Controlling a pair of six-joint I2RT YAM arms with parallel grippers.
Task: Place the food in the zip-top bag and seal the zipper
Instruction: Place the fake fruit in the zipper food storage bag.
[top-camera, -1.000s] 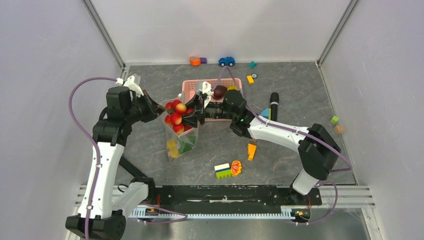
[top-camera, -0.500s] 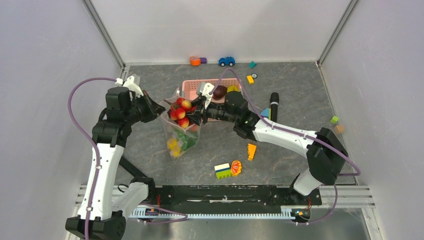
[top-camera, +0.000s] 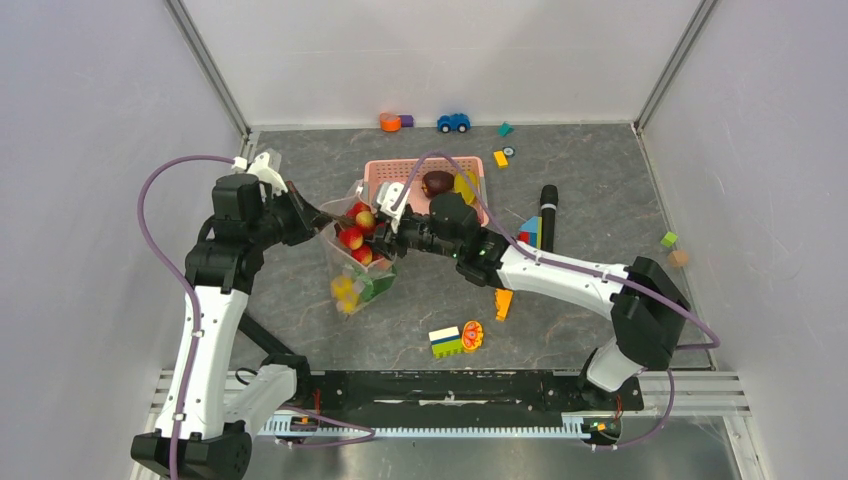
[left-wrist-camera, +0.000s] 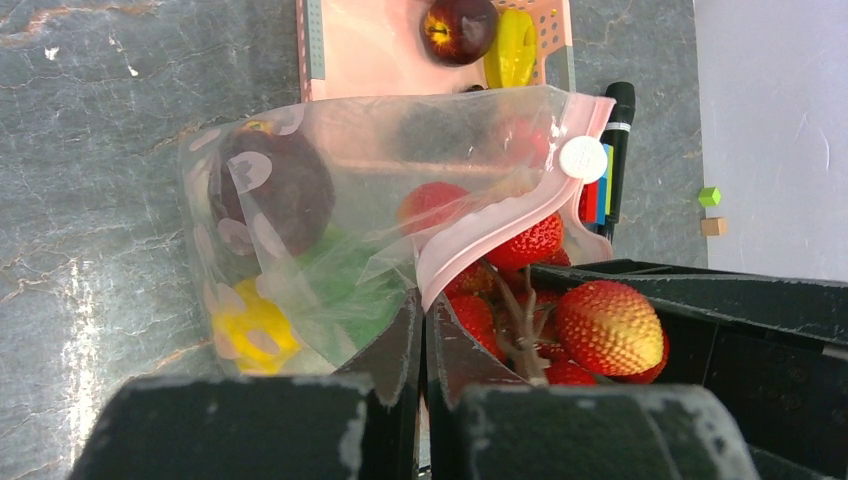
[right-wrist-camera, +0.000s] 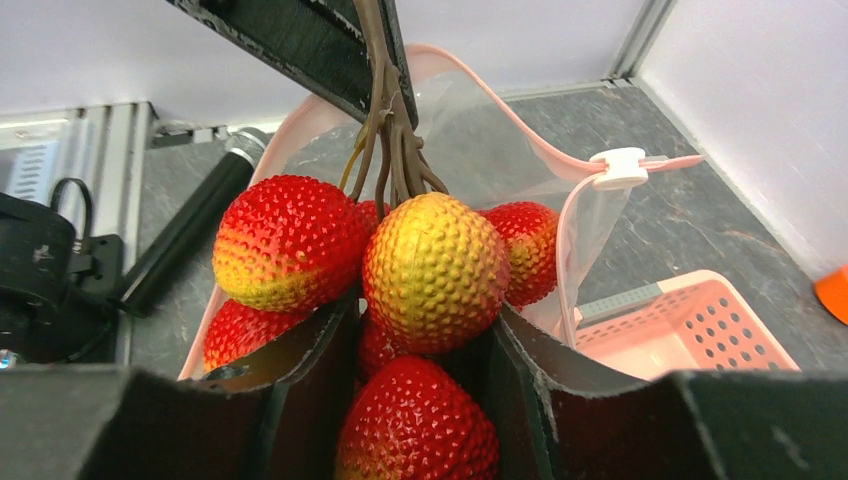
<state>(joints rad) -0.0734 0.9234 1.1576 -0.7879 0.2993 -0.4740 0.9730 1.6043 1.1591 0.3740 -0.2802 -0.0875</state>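
Left hand: My left hand (left-wrist-camera: 421, 318) was pinched tight on the zipper (left-wrist-camera: 497, 215) at the near end of the bag (left-wrist-camera: 300, 215), holding that lip up.
Right hand: My right hand (right-wrist-camera: 424, 345) was clamped round the strawberries (right-wrist-camera: 432, 268), a bunch on a brown stalk, with fingers (right-wrist-camera: 305, 375) pressing in from either side.
Strawberries: The bunch hung in the bag's open mouth, between the two pink lips. I could not tell how deep it sat.
Bag: It was clear and slumped, its lower end lying on the grey surface (left-wrist-camera: 120, 150) and its mouth raised between my two arms.
Slider: The white slider (left-wrist-camera: 583, 158) sat at the far end of the zipper.
Inside the bag: Dark berries (left-wrist-camera: 275, 185), green bok choy (left-wrist-camera: 345, 290), a yellow citrus (left-wrist-camera: 250, 325) and a red fruit (left-wrist-camera: 432, 205) showed through the plastic.
Basket: The pink basket (left-wrist-camera: 370, 70) stood just behind the bag, with a dark red apple (left-wrist-camera: 458, 28) and a yellow fruit (left-wrist-camera: 512, 48) side by side in it.
Elsewhere: A black mic (top-camera: 548, 205) lay to the right of the basket, and a green-and-yellow block (top-camera: 445, 341) lay nearer my arms' bases.
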